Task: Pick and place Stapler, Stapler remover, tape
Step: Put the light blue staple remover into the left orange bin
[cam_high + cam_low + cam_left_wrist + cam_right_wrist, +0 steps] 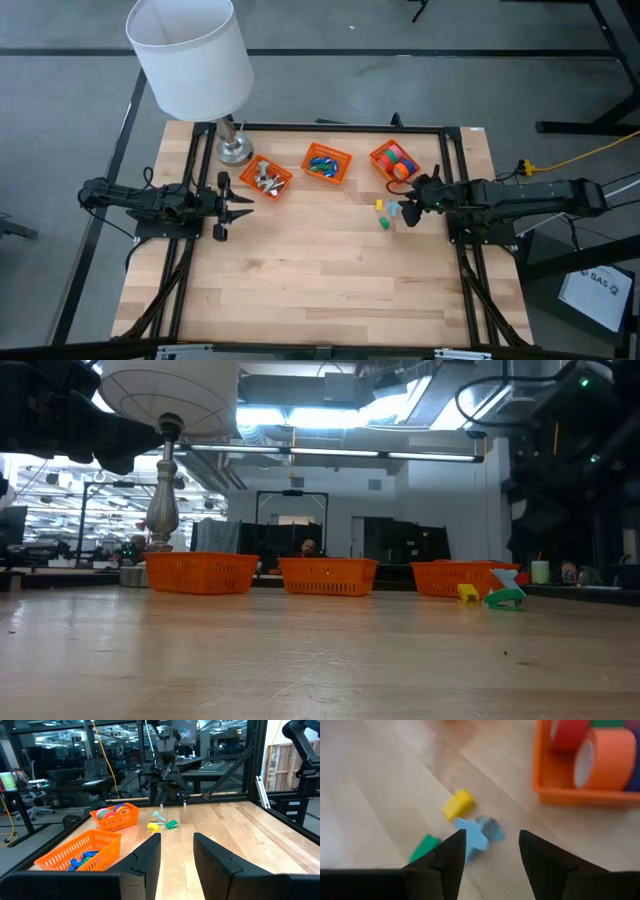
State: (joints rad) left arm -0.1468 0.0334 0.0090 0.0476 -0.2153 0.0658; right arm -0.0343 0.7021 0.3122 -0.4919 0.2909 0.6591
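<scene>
Three small pieces lie loose on the wooden table near its right side: a yellow one point(458, 804), a light-blue claw-shaped one point(479, 831) and a green one point(424, 847). My right gripper point(490, 837) hangs open, tilted down just above them, closest to the light-blue piece point(392, 210), touching nothing. Red, orange and green tape rolls point(602, 750) sit in the right orange basket point(394, 160). My left gripper point(243, 206) waits open and level at the table's left, with nothing between its fingers point(176, 840).
Along the far edge stand two more orange baskets: the left one point(265, 178) holds metallic pieces, the middle one point(327, 162) small blue and green pieces. A lamp with a white shade point(190, 55) and a metal foot point(235, 150) stands at the far left. The table's near half is bare wood.
</scene>
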